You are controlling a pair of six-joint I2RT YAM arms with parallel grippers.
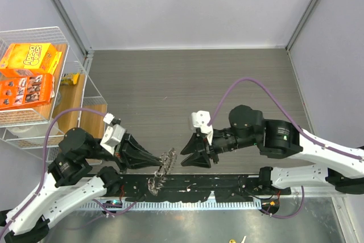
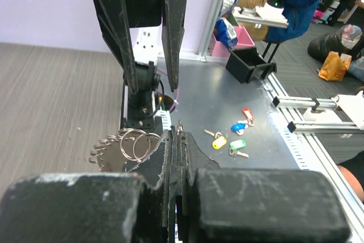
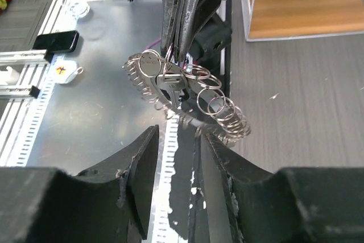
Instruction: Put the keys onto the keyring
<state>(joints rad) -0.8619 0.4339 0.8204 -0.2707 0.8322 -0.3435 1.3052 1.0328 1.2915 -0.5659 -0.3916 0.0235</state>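
The table (image 1: 170, 83) is bare grey wood-grain from the arms out to the far wall, with open room on both sides of the grippers. Its near edge meets a metal bench (image 1: 318, 220) with slotted rails. A wire basket (image 1: 74, 66) stands off the far left corner and holds an orange box (image 1: 28, 75). The yellow lettering on the box is too blurred to read.

Both arms reach inward along the near edge and their tips almost meet. The left gripper (image 1: 154, 163) points right with its fingers pressed together on the keyring (image 1: 166, 160), which hangs off the table between the two tips. The right gripper (image 1: 185, 159) is just right of it with its fingers spread and nothing between them.

The top view shows only a silvery cluster. The right wrist view shows the keyring (image 3: 182, 92) as linked rings with small silver hoops fanning out like teeth, pinched from above by the left fingers (image 3: 190, 4). It hangs just beyond the right fingertips (image 3: 142, 157) without touching them. This view also shows a black phone (image 3: 55, 40) on the bench and a wooden shelf (image 3: 301, 9).

Only the left wrist view shows all the keys with red, blue, yellow and green tags (image 2: 238, 144) lying on the bench. I cannot pick out a loose black-headed key in any view.
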